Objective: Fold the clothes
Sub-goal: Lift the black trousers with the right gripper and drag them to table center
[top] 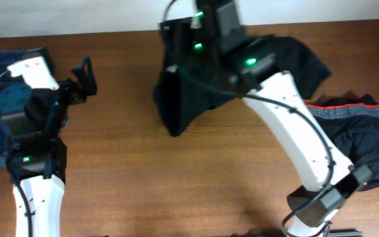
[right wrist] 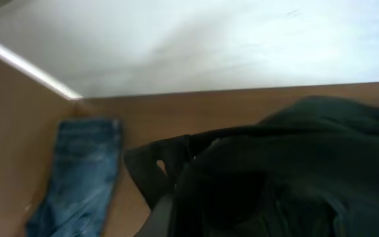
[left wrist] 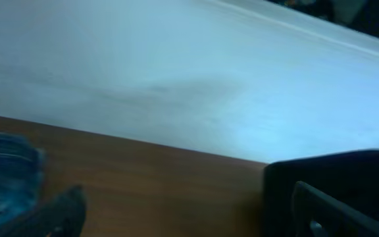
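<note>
The brown wooden table (top: 176, 171) runs right across the overhead view, its grain going side to side. Just off to the left of the left pincer (top: 87, 76), a folded pair of blue jeans (top: 2, 62) lies flat on the wood, close to the back edge. Between the two pincers there's only bare board. The right pincer (top: 175, 69) holds a black garment (top: 295, 56) up in the air, its lower edge meeting the tabletop and the rest spread out to that pincer's right. Further right again, well apart, a pile of dark clothes (top: 367, 135) with red trim lies rumpled on the table.
</note>
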